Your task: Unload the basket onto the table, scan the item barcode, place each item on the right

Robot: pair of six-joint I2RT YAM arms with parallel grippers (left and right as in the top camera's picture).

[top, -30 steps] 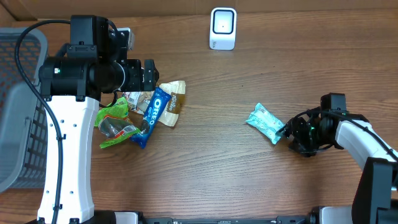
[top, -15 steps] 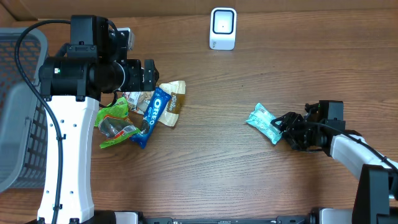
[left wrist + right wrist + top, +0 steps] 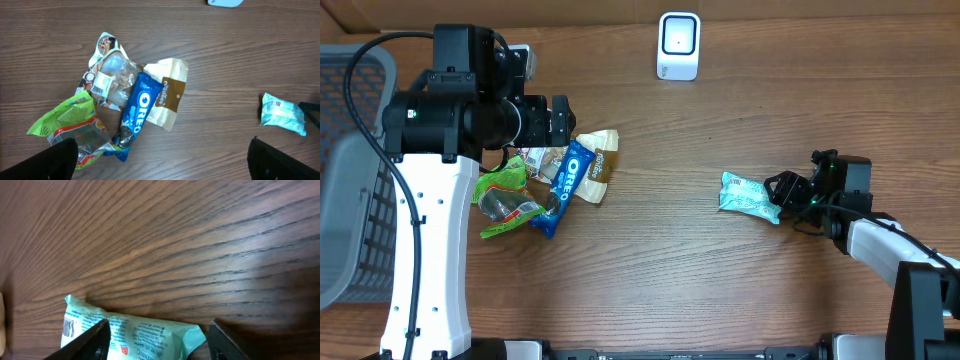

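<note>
The right gripper (image 3: 777, 193) sits low on the desk (image 3: 700, 280) near its right edge, jaws apart either side of the teal packet's (image 3: 748, 195) end; I cannot tell if they pinch it. The packet lies flat. The left gripper (image 3: 561, 120) hangs wide open over a snack pile (image 3: 545, 185) near the left edge. The scanner (image 3: 679, 45) stands at the far edge.
</note>
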